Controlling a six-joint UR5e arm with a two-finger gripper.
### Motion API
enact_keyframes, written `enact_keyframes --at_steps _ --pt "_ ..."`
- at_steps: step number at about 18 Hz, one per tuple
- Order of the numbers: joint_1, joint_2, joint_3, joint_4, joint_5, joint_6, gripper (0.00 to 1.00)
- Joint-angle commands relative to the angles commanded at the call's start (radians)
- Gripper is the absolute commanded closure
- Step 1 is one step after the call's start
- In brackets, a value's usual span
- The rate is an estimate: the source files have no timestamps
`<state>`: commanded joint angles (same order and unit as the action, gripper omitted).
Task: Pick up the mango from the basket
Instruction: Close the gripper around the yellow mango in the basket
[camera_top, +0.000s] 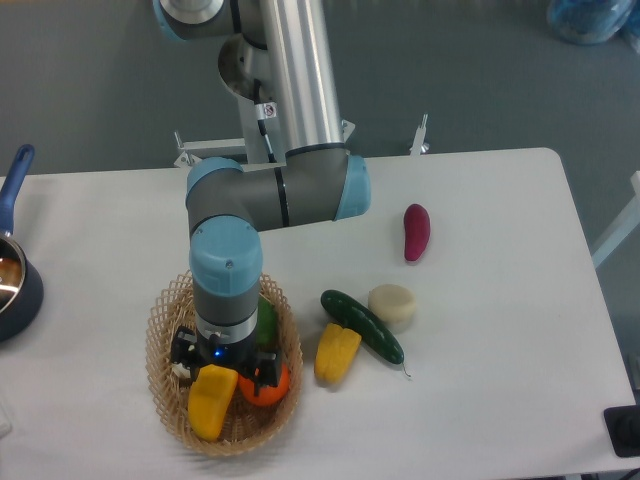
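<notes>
Mango (213, 400) lies in basket (165, 395), lower left, beside orange fruit (268, 385). Gripper (225, 368) right above its upper end; fingers visible, spread wide. Skin looks glossy, slippery; plump, firm. Best grip: across narrow middle, gently.

— Where do you see the mango (211, 398)?

— You find it in the near part of the basket (165, 400), a smooth, glossy yellow fruit shading to orange-yellow, plump and elongated. It lies tilted, its lower end pointing toward the near rim, its upper end hidden from you.

— And the basket itself?

— You see an oval, shallow woven wicker basket, light tan, with a lacy looped rim. It sits upright on the white table, toward the near left. The mango rests inside it, just beside a round orange fruit.
</notes>
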<state>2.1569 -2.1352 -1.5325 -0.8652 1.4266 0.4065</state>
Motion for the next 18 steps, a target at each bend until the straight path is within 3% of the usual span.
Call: enact_keyframes --at_steps 18 --pt "-0.017 -0.049 0.008 0.011 0.003 -0.003 0.0"
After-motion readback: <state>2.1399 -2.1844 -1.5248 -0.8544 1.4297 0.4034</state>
